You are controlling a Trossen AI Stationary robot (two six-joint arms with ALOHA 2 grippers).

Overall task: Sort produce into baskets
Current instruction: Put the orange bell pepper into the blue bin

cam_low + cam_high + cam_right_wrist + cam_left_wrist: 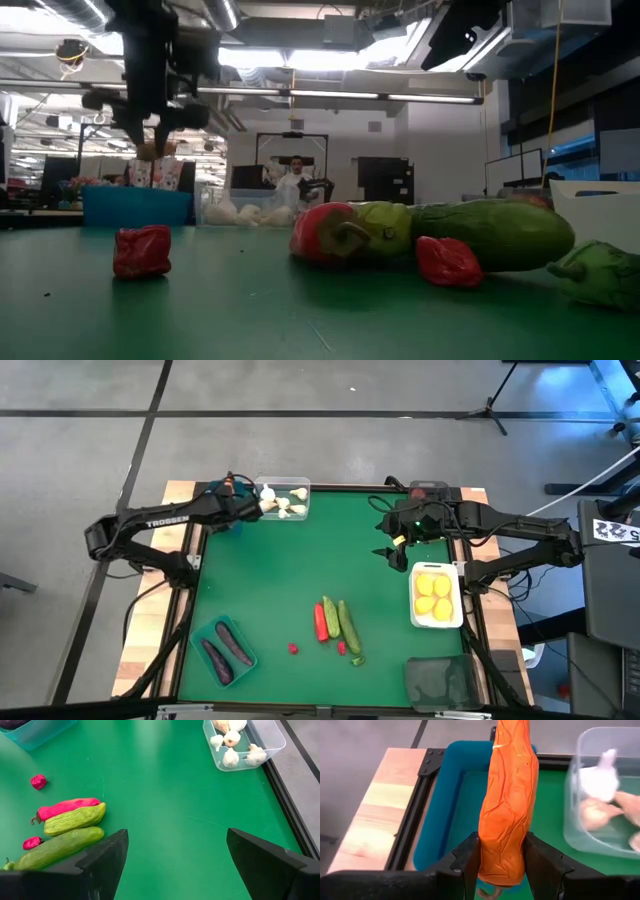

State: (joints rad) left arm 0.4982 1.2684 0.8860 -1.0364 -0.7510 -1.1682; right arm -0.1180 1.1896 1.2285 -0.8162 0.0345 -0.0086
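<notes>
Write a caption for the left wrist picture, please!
Left gripper holds an orange carrot above the blue basket.

Mat centre (300,560) open; cucumbers (340,622), pepper (320,622) cluster near front edge.

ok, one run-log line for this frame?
left gripper: shut on orange toy carrot, above blue plastic tray | right gripper: open, idle near white tray of yellow lemons

I get even, bright overhead light on the green table (280,580), with only soft shadows. In the low view ceiling strip lights (430,98) glare at 12 o'clock and the foreground mat blurs. The garlic (600,780) looks soft at 3 o'clock.
</notes>
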